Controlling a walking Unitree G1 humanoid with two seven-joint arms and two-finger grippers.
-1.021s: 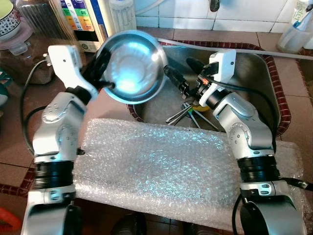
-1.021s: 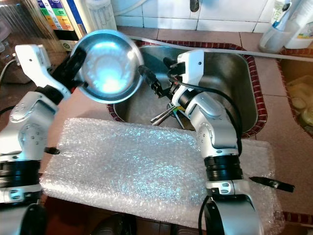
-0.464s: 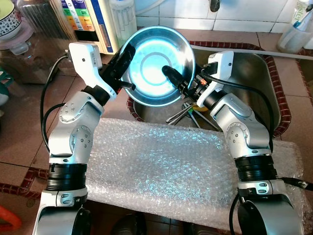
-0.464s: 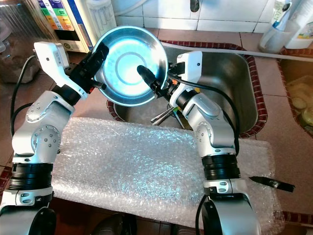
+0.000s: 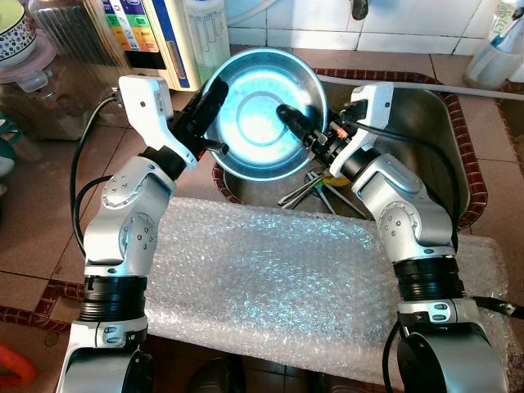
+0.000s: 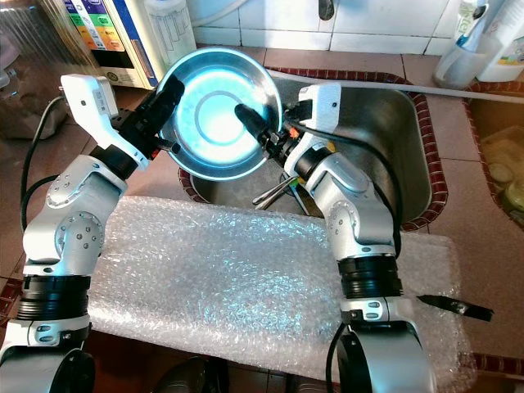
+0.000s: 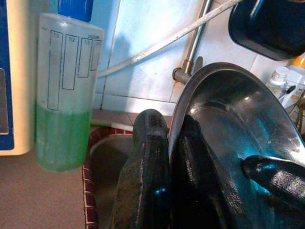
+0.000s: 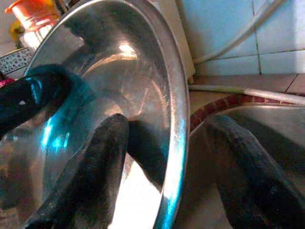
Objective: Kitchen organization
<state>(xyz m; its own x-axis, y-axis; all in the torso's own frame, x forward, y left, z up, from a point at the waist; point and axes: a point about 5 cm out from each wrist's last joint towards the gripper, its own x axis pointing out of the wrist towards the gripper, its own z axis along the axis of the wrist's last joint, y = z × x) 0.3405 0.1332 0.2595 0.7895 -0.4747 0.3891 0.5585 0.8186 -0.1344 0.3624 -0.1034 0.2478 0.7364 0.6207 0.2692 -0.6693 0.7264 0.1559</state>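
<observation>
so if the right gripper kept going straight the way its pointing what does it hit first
The steel bowl. The right gripper is open and straddles the bowl's rim, one finger inside, the other outside, so the rim would seat deeper between them. Past the bowl sits the left gripper, pinching the opposite rim.

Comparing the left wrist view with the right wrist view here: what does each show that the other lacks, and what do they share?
Left wrist view alone: a clear bottle of green liquid and the left gripper pinching the steel bowl's rim. Right wrist view alone: the right gripper straddling the opposite rim, its fingers apart, and an orange-lidded container. Both: the bowl, the sink, the white hose, tiled wall.
</observation>
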